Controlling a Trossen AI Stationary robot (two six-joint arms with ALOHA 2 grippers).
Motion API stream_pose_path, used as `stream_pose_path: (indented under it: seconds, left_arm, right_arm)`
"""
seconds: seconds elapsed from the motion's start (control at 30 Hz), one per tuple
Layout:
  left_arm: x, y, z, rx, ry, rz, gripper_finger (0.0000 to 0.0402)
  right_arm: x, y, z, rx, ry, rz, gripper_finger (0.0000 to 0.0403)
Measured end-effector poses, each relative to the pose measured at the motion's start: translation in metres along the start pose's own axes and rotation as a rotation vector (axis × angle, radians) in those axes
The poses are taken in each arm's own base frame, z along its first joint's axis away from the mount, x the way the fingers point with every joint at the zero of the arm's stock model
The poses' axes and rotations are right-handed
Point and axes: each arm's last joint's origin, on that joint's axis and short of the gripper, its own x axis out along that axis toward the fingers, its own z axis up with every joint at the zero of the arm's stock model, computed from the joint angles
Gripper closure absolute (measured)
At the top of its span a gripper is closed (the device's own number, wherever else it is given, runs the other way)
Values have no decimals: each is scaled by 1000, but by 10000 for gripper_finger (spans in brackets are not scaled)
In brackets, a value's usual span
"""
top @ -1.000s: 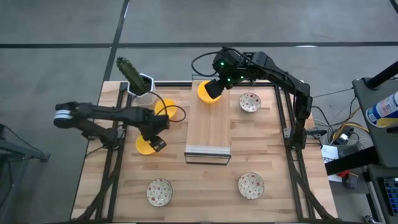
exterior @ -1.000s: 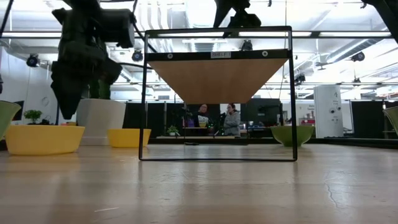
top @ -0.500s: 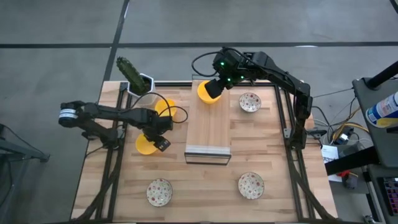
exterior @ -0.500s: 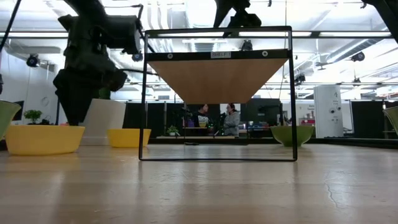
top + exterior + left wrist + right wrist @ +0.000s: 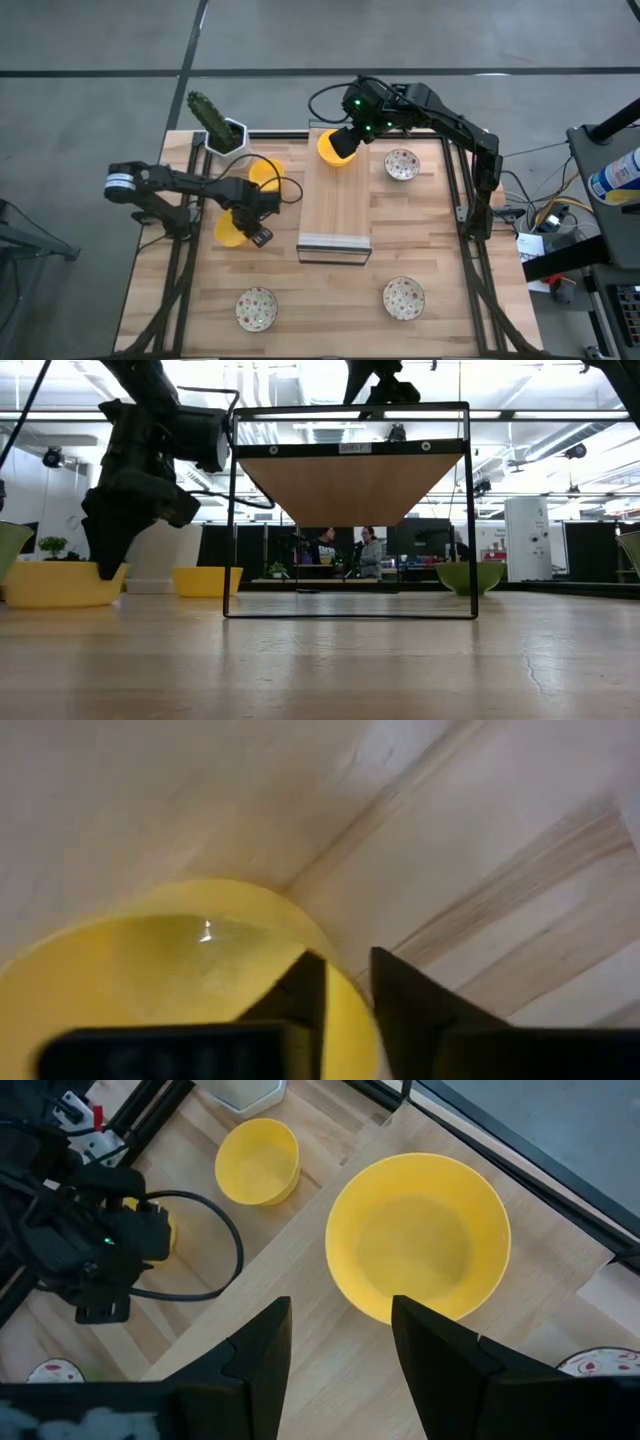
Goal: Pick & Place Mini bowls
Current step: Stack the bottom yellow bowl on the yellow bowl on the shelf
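A plain yellow mini bowl (image 5: 227,233) stands on the table left of the wooden shelf. My left gripper (image 5: 250,218) is down on its right rim and shut on it; the low view shows it at the bowl's edge (image 5: 104,560). A second yellow bowl (image 5: 264,174) stands behind it. A third yellow bowl (image 5: 331,148) sits on the shelf top. My right gripper (image 5: 338,1308) hovers open just above and beside it; I see no touch. Three speckled bowls (image 5: 402,165) (image 5: 404,297) (image 5: 256,309) rest on the table. My left gripper holds the yellow bowl by its rim (image 5: 345,1010), on the side toward the shelf. One finger (image 5: 300,992) is inside the bowl and the other (image 5: 410,1010) outside. The fingers point down from above. The bowl's base rests on the table (image 5: 60,600).
The wire-framed shelf with a wooden top (image 5: 335,205) stands mid-table. A white pot with a green cactus (image 5: 225,135) stands at the far left corner. Bare wood lies between the two near speckled bowls. People sit in the room behind (image 5: 345,550).
My left gripper has come down from above the yellow bowl onto its rim. My right gripper has kept still over the shelf bowl.
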Motion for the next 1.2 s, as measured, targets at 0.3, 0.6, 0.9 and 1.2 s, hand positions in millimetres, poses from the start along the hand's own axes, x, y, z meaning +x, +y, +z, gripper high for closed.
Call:
stream_pose_path:
  seconds: [0.3,0.6,0.9,1.2]
  left_arm:
    - [-17,1,-8,97,-5,19,399]
    - [-93,-1,-29,326,-228,-70,401]
    - [-205,-3,-63,494,-605,-395,401]
    - [-266,-7,-85,641,-782,-765,401]
  right_arm:
    - [-2,1,-1,2,32,55,234]
    - [-4,4,-3,-116,80,159,234]
    - [-4,14,-9,-242,103,242,234]
    - [-8,30,0,-437,39,583,234]
